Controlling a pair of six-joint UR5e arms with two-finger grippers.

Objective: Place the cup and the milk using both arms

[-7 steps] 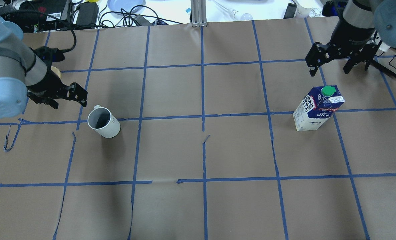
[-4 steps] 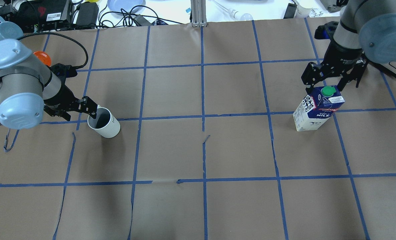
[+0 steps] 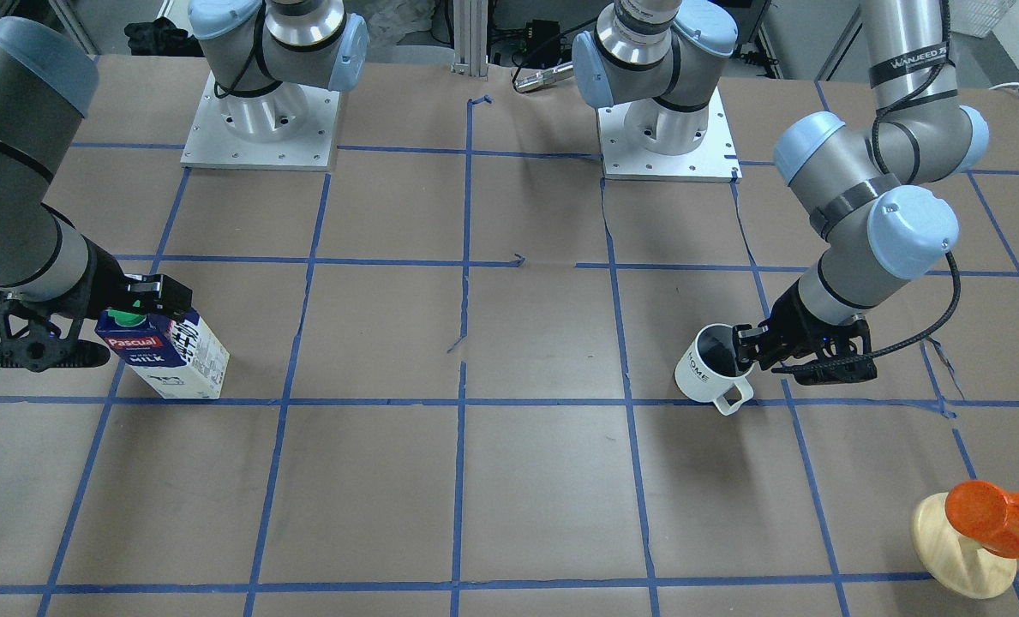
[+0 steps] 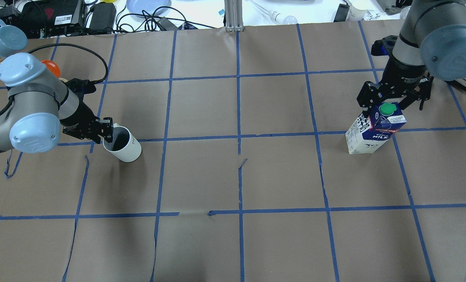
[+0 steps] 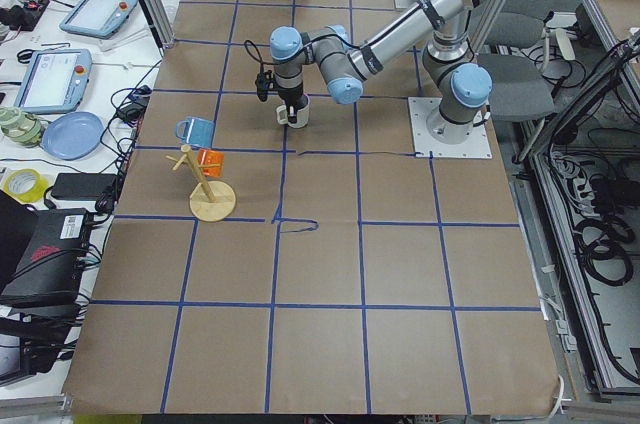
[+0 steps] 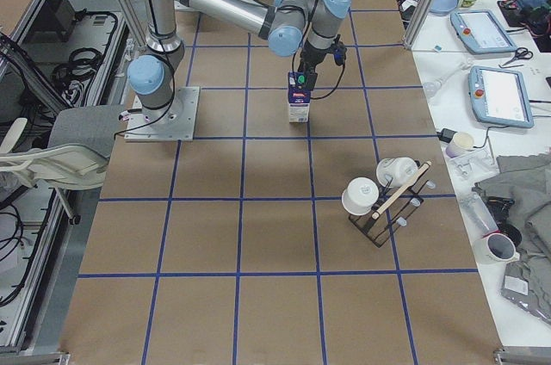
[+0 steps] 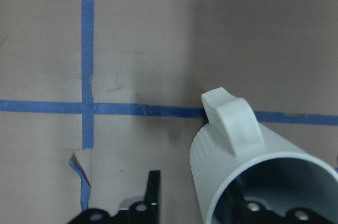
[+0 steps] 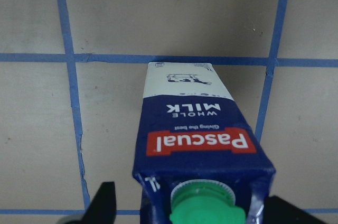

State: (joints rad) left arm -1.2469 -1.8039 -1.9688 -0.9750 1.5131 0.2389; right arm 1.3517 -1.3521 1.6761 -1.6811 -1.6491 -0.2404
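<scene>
Seen from overhead, both things stand upright on the table (image 4: pixel 201 176), the milk (image 4: pixel 368 135) at the right and the cup (image 4: pixel 129 150) at the left. Only the right wrist view makes plain that the right end effector (image 4: pixel 387 105) is released. It is spread wider than the milk's capped top, one finger on either side, and both fingers are cut off at the picture's edge. From overhead the cup's handle shows beside the left end effector (image 4: pixel 108 133). The left wrist view shows that handle and the closing fingers: one outside the wall and clear of it, the other dim inside.
</scene>
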